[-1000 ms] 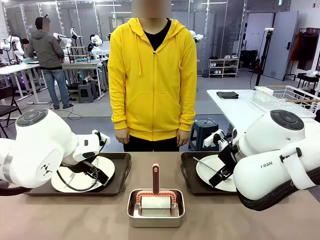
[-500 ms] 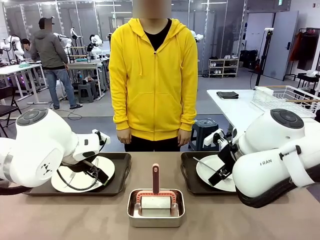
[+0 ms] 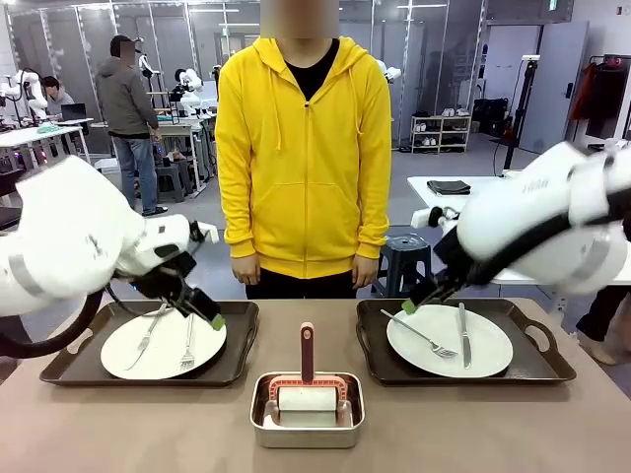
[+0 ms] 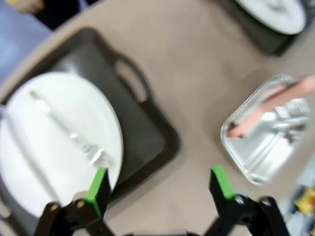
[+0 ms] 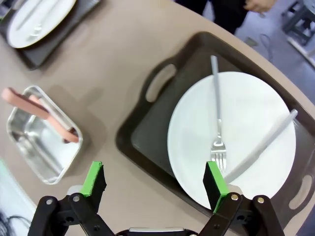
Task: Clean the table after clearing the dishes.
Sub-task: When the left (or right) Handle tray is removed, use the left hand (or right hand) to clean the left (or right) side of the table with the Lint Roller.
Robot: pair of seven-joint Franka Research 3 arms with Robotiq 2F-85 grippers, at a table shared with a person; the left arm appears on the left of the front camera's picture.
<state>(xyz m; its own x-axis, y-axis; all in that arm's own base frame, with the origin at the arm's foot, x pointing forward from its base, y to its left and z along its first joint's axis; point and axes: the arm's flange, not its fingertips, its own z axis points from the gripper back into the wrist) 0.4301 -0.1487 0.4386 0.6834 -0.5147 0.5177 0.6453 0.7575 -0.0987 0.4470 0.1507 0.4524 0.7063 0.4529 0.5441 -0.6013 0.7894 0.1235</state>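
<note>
— What sits nearest on the table (image 3: 118,429)?

— A steel pan (image 3: 306,439), centred, its long side running left to right. The pink-handled tool (image 3: 307,347) in it points its handle upwards.

— And the dishes?

— Just behind it, one black tray on either side, long axes across the table. The left tray (image 3: 69,367) carries the left plate (image 3: 123,357). Its fork (image 3: 187,345) runs near to far with the tines towards the robot, and its knife (image 3: 150,333) slants a little. The right tray (image 3: 537,363) holds the right plate (image 3: 490,350). The other fork (image 3: 422,334) lies diagonally, tines to the near right, and the other knife (image 3: 461,333) runs almost straight near to far.

— The grippers?

— Both are spread wide, pinching nothing. The left gripper (image 4: 160,183) hangs over the left tray's inner edge, the right gripper (image 5: 154,179) over the right tray's inner edge.

— Beyond?

— A person (image 3: 301,148) in a yellow hoodie stands at the far side, arms down.
</note>
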